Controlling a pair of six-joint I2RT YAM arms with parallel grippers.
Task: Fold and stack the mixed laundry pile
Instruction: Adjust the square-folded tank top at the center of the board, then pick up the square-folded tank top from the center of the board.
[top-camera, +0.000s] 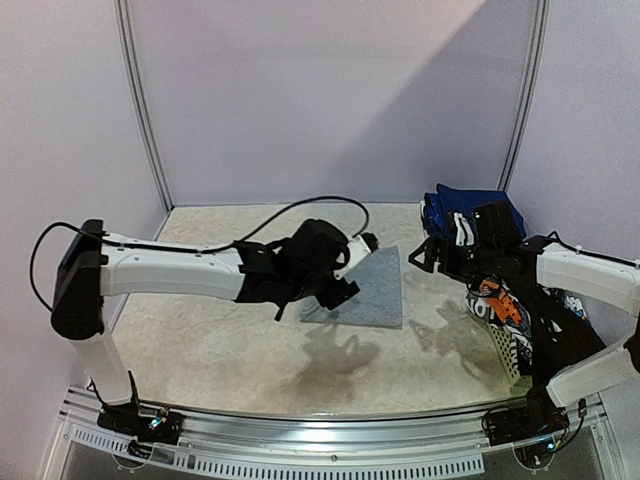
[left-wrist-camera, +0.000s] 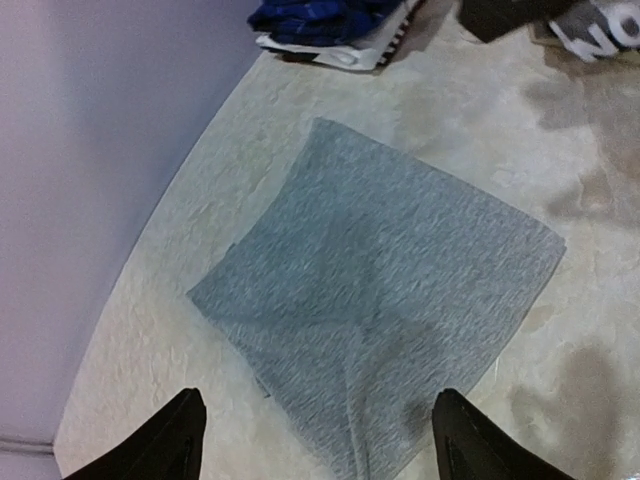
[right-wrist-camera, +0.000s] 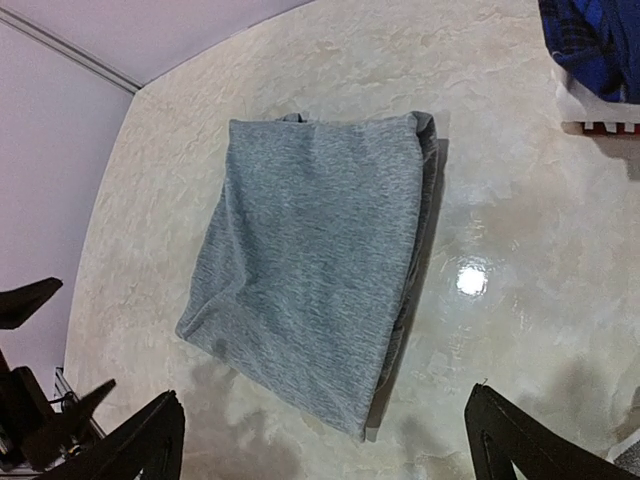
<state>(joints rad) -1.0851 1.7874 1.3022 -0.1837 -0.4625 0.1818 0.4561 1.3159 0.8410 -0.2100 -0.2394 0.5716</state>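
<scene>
At centre of the top view, the folded grey shirt (top-camera: 375, 292) lies flat. The left gripper (left-wrist-camera: 318, 402) and right gripper (right-wrist-camera: 325, 398) hover near it, fingers apart, empty. Risk: a low finger snagging one layer would undo the fold.

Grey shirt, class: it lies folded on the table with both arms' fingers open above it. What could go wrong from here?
1. The grey shirt has a layered edge that looks loose. The left fingers or right fingers, both open above it, might catch that edge and undo the fold.
2. The right arm crosses above the basket. Swinging it could snag the printed garment there.
</scene>
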